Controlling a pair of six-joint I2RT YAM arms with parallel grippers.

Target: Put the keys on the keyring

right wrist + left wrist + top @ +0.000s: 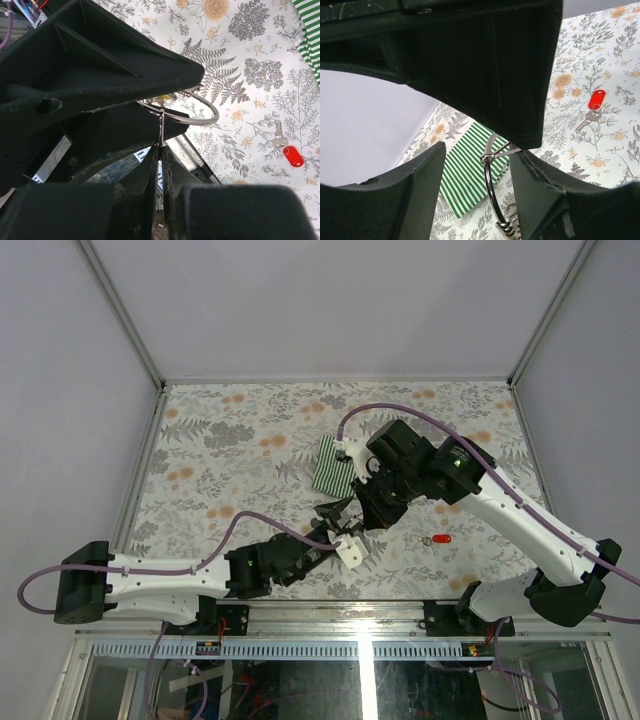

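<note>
Floral tabletop (pixel 250 420) bears one red-tagged silver key (pixel 440 539)

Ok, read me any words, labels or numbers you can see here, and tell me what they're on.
No text can be read.
Red tag on the loose key: blank face.
Striped cloth: stripes only, no label showing.
Small board below the left arm's base: any print is too small to read.

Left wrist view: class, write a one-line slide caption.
Keyring upright between the left tool's fingers; striped cloth and red-tagged key lie on the floral table beyond.
</note>
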